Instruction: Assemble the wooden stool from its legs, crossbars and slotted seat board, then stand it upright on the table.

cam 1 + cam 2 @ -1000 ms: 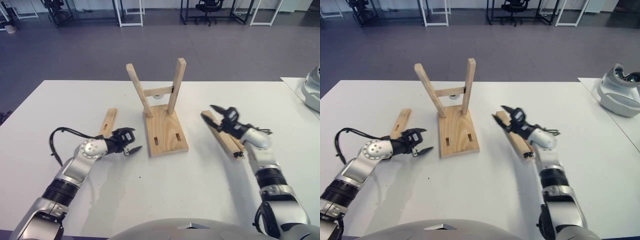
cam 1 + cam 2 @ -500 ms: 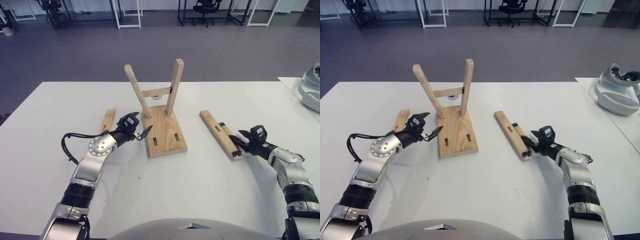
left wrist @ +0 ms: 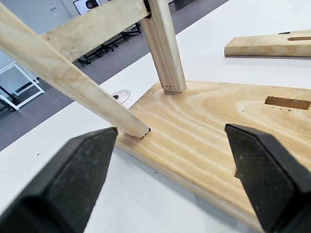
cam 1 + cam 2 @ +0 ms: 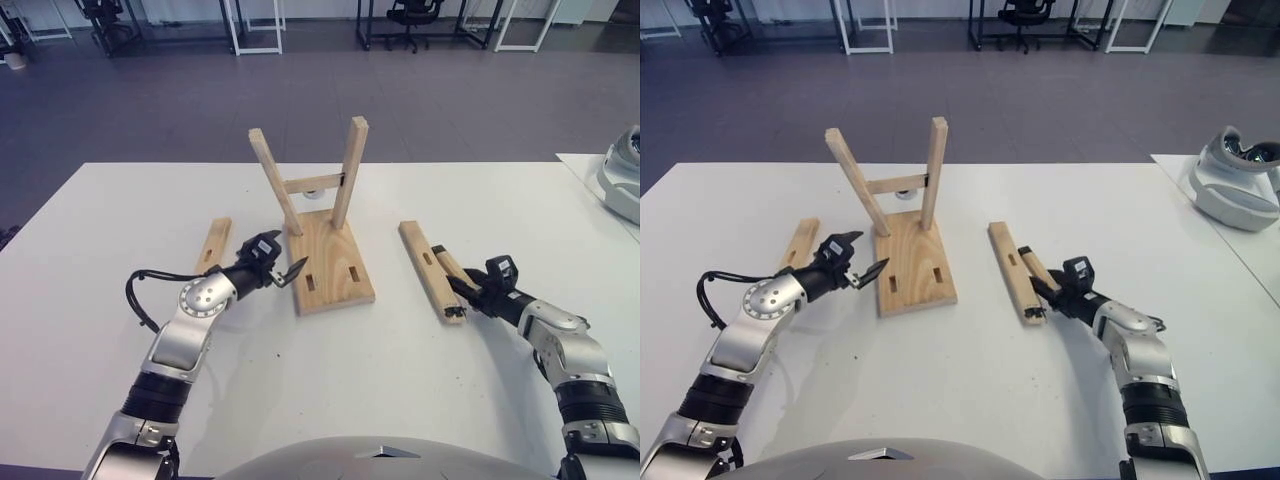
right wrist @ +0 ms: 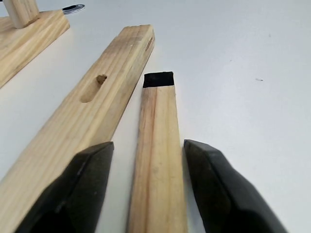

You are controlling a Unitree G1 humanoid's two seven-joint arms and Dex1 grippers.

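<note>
The seat board [image 4: 335, 265] lies flat near the middle of the white worktop [image 4: 380, 385]; two legs stand in its far end, one leaning to the left [image 4: 273, 178] and one nearly upright [image 4: 351, 170], joined by a crossbar [image 4: 313, 184]; the two slots at the board's near end hold nothing.

The left gripper [image 4: 285, 266] hovers just beside the board's left edge, its fingers [image 3: 73, 179] spread wide and holding nothing; in the left wrist view the board and the feet of both fitted legs show between them. A loose leg [image 4: 214, 244] lies flat on the worktop to the left of this gripper.

To the right of the board a slotted leg [image 4: 420, 262] lies flat, and a shorter bar [image 5: 156, 131] with a black end lies just beside it on its right. The right gripper [image 4: 462, 289] sits low over the near end of this shorter bar; its fingers [image 5: 223, 194] are apart and straddle the bar, with a sliver of worktop showing between the bar and one finger, so the bar is flanked but not clamped.
</note>
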